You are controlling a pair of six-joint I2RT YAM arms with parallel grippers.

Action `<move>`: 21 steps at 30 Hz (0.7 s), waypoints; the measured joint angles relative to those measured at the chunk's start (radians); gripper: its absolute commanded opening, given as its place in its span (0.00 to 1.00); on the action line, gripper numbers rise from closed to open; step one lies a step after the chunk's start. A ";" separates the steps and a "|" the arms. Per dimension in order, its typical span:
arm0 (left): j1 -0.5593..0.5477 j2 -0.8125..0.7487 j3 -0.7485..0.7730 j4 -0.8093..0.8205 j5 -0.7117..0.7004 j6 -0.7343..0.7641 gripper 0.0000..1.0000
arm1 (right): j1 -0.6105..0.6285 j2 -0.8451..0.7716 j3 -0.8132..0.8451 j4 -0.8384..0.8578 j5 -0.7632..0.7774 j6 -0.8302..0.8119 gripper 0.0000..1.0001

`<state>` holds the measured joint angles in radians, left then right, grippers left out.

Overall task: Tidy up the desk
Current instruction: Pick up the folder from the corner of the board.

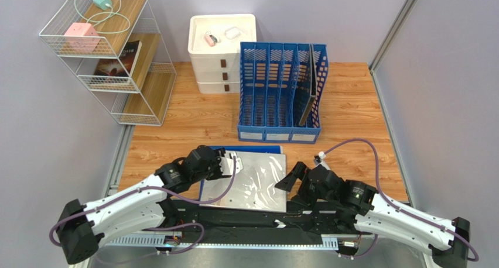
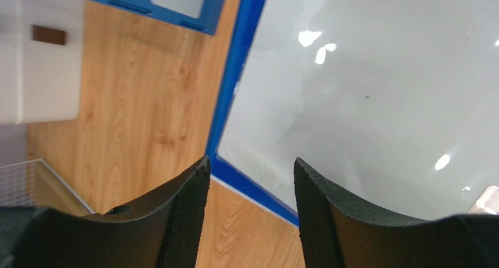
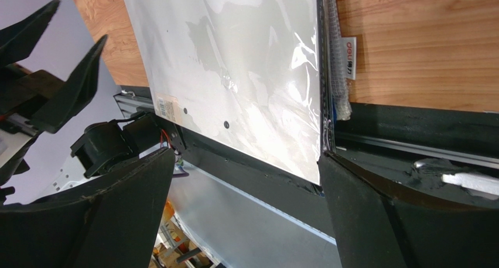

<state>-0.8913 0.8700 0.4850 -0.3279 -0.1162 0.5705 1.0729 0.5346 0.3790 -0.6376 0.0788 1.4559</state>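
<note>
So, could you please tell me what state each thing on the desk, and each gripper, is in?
blue folder, flat on the desk.
white sheet, plastic-wrapped, flat on the blue folder.
left gripper, open, at the white sheet's corner.
right gripper, wide open, holding nothing.
file rack, upright, one board standing in it.
drawer unit, all drawers shut.

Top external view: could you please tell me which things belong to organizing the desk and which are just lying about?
In hand: desk, plastic-wrapped sheet, blue folder under it, blue file rack (probably).
Lying about: white drawer unit, wire shelf, pink cube, book.
</note>
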 measured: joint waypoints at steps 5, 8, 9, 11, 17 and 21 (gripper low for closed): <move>0.099 -0.127 0.007 -0.072 0.001 0.057 0.60 | 0.000 -0.037 -0.001 -0.030 -0.001 0.018 1.00; 0.219 -0.144 -0.005 -0.091 0.011 0.112 0.60 | 0.000 -0.023 -0.022 -0.014 -0.011 0.029 1.00; 0.253 -0.138 -0.014 -0.097 0.013 0.130 0.59 | 0.000 -0.010 -0.034 -0.009 -0.021 0.034 1.00; 0.285 -0.117 -0.032 -0.106 0.014 0.158 0.58 | 0.000 0.014 -0.053 0.000 -0.040 0.040 1.00; 0.291 -0.038 -0.077 -0.146 0.058 0.207 0.58 | 0.017 0.068 -0.074 0.031 -0.104 0.056 1.00; 0.291 -0.018 -0.080 -0.151 0.077 0.220 0.58 | 0.047 0.057 -0.103 0.090 -0.115 0.082 1.00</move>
<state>-0.6003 0.8524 0.4046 -0.4789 -0.0395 0.7910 1.1194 0.5919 0.2764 -0.5472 -0.0360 1.5379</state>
